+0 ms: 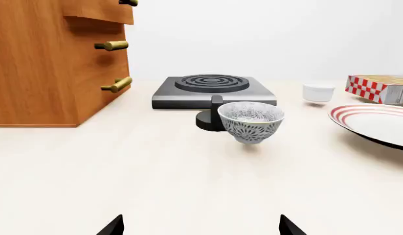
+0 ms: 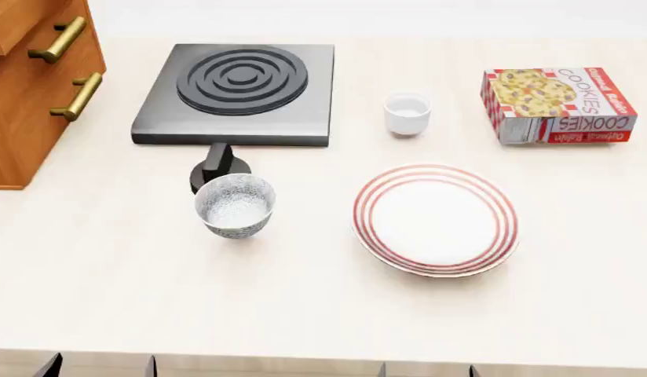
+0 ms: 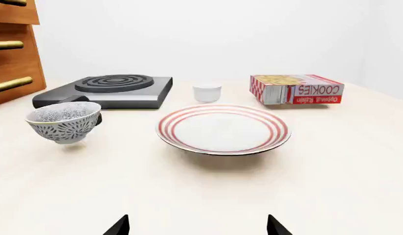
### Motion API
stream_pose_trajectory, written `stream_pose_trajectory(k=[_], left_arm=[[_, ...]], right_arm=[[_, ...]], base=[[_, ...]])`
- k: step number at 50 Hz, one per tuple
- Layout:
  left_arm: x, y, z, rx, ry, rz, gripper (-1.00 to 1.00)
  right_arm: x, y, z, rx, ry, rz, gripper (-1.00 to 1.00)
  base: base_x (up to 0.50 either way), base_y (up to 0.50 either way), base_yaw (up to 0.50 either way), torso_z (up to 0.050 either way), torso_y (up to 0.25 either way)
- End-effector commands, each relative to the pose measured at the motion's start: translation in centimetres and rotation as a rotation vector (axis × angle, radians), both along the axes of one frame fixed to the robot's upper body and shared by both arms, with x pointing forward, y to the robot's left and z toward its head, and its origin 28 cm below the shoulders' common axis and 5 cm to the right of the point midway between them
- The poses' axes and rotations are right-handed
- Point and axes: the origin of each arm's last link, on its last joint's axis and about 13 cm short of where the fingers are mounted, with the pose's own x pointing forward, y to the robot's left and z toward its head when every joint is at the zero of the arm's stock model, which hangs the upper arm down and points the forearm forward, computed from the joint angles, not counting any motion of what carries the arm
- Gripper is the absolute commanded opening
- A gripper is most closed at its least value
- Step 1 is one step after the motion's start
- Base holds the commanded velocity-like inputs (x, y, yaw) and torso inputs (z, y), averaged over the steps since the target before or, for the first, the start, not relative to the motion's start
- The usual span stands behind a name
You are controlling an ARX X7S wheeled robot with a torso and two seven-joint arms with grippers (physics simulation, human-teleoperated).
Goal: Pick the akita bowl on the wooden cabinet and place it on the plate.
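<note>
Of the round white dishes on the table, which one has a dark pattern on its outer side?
The patterned bowl, standing in front of the stove's knob. The small cup is plain white, and the plate carries only red rings.

The bowl [image 2: 235,206] is a small grey-white one with a dark leafy pattern outside. It sits upright on the tabletop, not on the cabinet [image 2: 31,86], just left of the plate [image 2: 436,219] with a gap between them. The plate is wide, white, red rings round the rim, lying flat with nothing on it. The orange-brown cabinet with brass handles stands further left of the plate.
</note>
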Motion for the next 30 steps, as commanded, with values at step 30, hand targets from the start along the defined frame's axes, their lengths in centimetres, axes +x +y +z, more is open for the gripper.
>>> stream_pose_trajectory(k=[30], left_arm=[[-0.2, -0.19, -0.08, 0.029, -0.011, 0.008, 1.0]], right_arm=[[-0.09, -0.01, 0.15, 0.009, 0.008, -0.007, 1.0]], base=[[0.0, 0.0, 0.0, 0.0, 0.0]])
